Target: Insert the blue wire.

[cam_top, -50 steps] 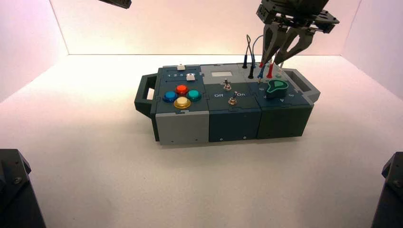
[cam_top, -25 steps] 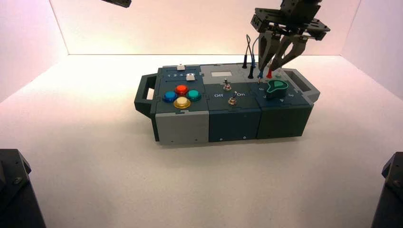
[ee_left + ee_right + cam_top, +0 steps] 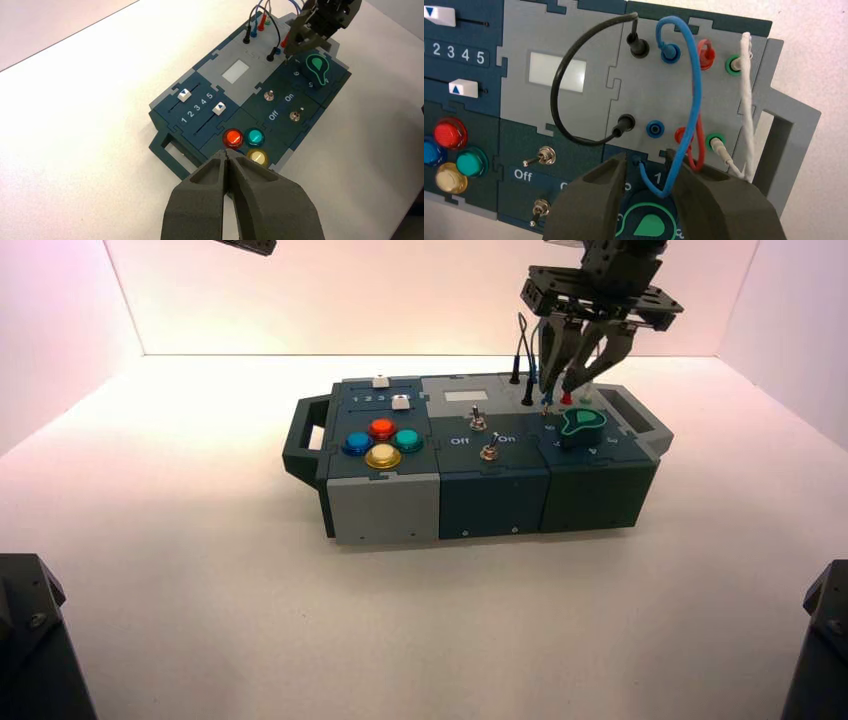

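a dark box [image 3: 490, 502] lies on a pale table [image 3: 430, 630], its red [image 3: 450, 133], blue [image 3: 431, 151], green [image 3: 472, 162] and yellow [image 3: 451, 178] buttons clustered near two white sliders [image 3: 464, 88] [image 3: 442, 15]. two metal toggle switches [image 3: 544, 156] [image 3: 540, 207] stand beside a green-marked knob [image 3: 650, 222], while black [image 3: 556, 90], red [image 3: 700, 135] and white [image 3: 746, 100] wires arch over a grey panel [image 3: 591, 30].

White tabletop [image 3: 400, 630], box [image 3: 490, 460] directly on it, just past centre toward 1 o'clock. Box's grey handles: one at its 9 o'clock [image 3: 305, 437], other at 3 o'clock [image 3: 640, 420].
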Robot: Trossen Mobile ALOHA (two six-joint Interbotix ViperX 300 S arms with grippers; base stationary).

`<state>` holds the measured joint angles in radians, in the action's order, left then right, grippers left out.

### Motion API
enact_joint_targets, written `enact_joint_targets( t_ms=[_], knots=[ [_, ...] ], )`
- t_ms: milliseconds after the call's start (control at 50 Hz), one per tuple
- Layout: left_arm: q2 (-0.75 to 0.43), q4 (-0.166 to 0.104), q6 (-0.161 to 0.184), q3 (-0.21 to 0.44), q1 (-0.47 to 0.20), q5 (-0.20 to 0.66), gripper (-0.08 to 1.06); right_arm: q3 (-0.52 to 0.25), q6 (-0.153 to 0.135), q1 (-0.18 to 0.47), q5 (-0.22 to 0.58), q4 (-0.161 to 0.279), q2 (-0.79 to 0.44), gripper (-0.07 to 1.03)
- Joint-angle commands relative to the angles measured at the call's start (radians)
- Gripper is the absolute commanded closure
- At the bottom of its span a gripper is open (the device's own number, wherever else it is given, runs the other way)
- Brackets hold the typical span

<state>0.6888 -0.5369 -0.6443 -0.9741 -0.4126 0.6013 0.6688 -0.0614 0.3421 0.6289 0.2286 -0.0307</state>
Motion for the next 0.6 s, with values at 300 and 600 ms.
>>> enact_joint_targets(
  t_ms=[300,600],
  knots=[
    [0.003,0.002,-0.003,0.017,-0.003,-0.011,1.01,-0.032,-0.005,0.005,-0.003,0.005,0.0,0.67],
    [0.003,0.002,-0.005,0.017,-0.003,-0.012,1.01,-0.025,-0.015,0.006,-0.003,0.003,0.008,0.99]
  ],
)
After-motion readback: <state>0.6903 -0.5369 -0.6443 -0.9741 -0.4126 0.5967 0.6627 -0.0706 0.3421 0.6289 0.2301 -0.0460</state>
